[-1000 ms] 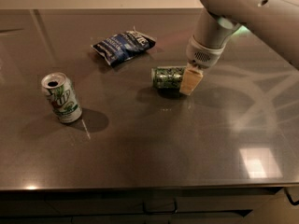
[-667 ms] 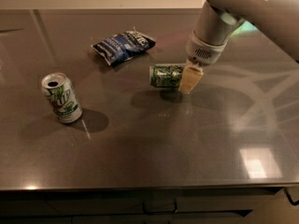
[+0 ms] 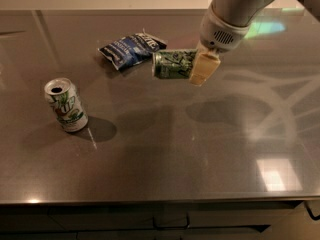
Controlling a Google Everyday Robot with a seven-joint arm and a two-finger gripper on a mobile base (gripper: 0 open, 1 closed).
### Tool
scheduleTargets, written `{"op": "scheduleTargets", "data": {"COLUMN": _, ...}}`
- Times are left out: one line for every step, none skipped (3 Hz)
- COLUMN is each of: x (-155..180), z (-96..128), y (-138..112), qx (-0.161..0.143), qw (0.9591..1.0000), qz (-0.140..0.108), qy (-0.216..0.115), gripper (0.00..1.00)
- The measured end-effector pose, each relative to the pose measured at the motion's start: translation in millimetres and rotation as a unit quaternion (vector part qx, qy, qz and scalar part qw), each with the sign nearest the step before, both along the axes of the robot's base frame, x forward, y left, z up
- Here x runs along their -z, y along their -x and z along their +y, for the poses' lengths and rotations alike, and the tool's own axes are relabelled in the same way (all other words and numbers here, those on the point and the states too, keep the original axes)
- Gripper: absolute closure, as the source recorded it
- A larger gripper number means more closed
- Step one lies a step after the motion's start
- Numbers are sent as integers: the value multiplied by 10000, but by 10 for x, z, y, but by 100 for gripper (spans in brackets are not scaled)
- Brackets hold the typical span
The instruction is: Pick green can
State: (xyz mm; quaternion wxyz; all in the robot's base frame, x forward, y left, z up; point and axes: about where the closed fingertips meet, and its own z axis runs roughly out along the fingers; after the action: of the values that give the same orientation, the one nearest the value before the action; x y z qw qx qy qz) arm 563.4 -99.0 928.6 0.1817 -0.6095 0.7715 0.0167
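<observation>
The dark, glossy table [image 3: 200,154] carries two things. A blue bag [image 3: 131,49] lies flat just left of the gripper [image 3: 198,65] and slightly farther back. A white can [image 3: 65,105] stands upright well to the gripper's left, nearer the front edge. The gripper hangs above the table just right of the middle, clamped on the green can [image 3: 172,64].

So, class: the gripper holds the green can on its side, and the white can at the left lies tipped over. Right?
Not quite. The camera view shows the white can standing upright, not tipped over. The rest is correct: the gripper, over the counter just right of the middle, grips the green can on its side.
</observation>
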Motion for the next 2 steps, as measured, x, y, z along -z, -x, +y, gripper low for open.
{"op": "scheduleTargets", "data": {"x": -294, "z": 68, "y": 99, "qx": -178, "qw": 9995, "qz": -250, "qy": -68, "gripper": 100}}
{"op": "scheduleTargets", "data": {"x": -539, "z": 118, "y": 172, "qx": -332, "qw": 9983, "qz": -457, "qy": -117, "gripper": 100}}
